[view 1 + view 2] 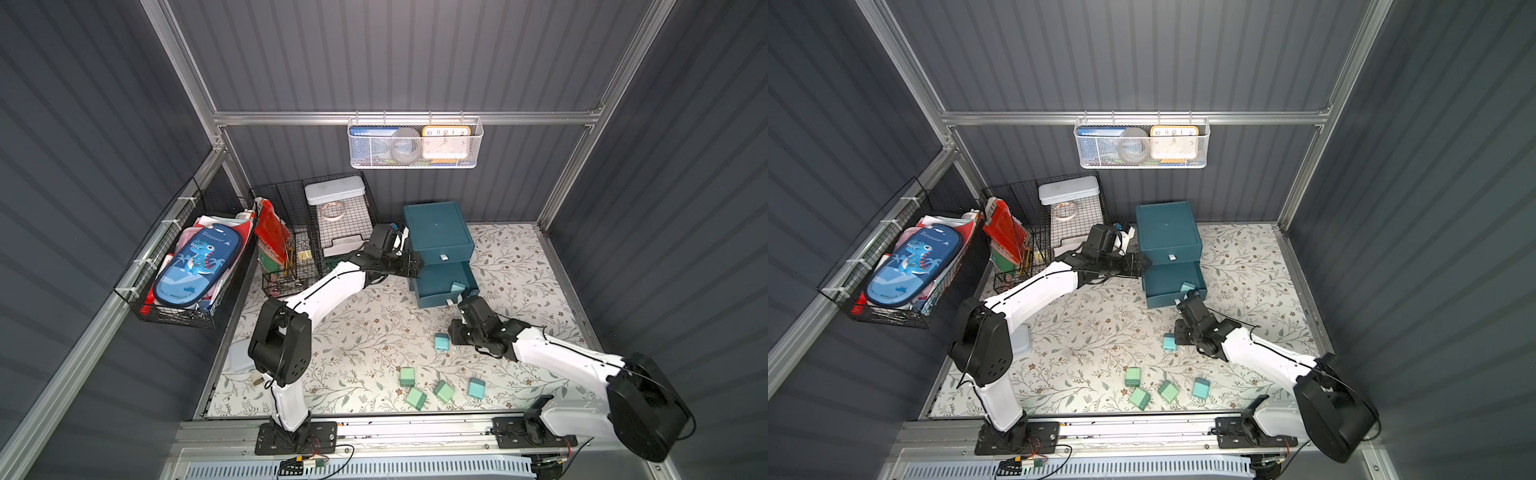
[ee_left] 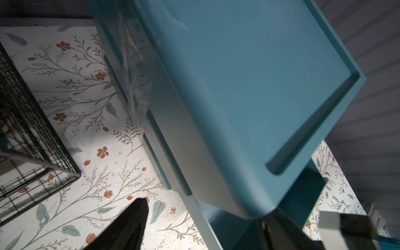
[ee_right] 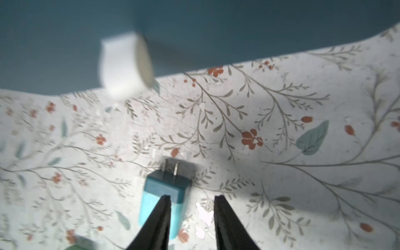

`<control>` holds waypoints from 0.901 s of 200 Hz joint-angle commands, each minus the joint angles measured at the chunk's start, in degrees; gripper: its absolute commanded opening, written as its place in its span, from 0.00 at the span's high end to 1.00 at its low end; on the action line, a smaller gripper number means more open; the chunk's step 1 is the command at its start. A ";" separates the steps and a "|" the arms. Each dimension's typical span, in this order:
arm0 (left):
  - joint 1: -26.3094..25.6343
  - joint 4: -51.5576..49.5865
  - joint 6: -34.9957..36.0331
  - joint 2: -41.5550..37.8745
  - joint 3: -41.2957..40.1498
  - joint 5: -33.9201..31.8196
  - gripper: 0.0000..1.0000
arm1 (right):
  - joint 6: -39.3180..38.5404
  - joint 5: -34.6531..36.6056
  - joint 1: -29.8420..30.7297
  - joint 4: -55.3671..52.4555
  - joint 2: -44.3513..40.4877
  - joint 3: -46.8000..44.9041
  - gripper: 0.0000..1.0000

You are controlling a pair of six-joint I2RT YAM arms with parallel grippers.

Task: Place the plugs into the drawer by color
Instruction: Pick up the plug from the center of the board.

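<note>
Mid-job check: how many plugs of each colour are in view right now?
Blue plugs: 3 (1 in the open drawer, 2 on the mat)
Green plugs: 3 (all on the mat)
Pink plugs: 0 in view
Total: 6

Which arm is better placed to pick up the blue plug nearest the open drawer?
Right. The right gripper is open just beside that blue plug, while the left gripper sits at the drawer cabinet's side, farther from it.
</note>
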 commanded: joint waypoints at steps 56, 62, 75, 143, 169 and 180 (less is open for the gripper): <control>-0.15 0.10 0.42 -1.26 -0.47 0.34 0.17 | 12.04 7.71 9.74 3.86 5.83 -1.34 0.34; -0.15 0.10 0.47 -1.30 -0.60 0.41 0.17 | 12.21 8.17 9.93 3.60 6.99 -1.19 0.33; -0.15 0.10 0.50 -1.31 -0.52 0.59 0.17 | 12.22 8.45 10.13 3.41 9.19 -0.82 0.32; -0.15 -0.16 0.65 -1.91 -0.69 0.34 0.17 | 10.23 11.76 10.93 3.08 13.40 0.19 0.35; -0.15 0.10 0.59 -2.02 -0.93 0.17 0.17 | 8.47 12.84 10.93 3.36 13.34 0.15 0.41; -0.15 0.19 0.53 -1.94 -0.92 0.25 0.17 | 7.69 12.42 10.93 3.40 13.40 0.26 0.47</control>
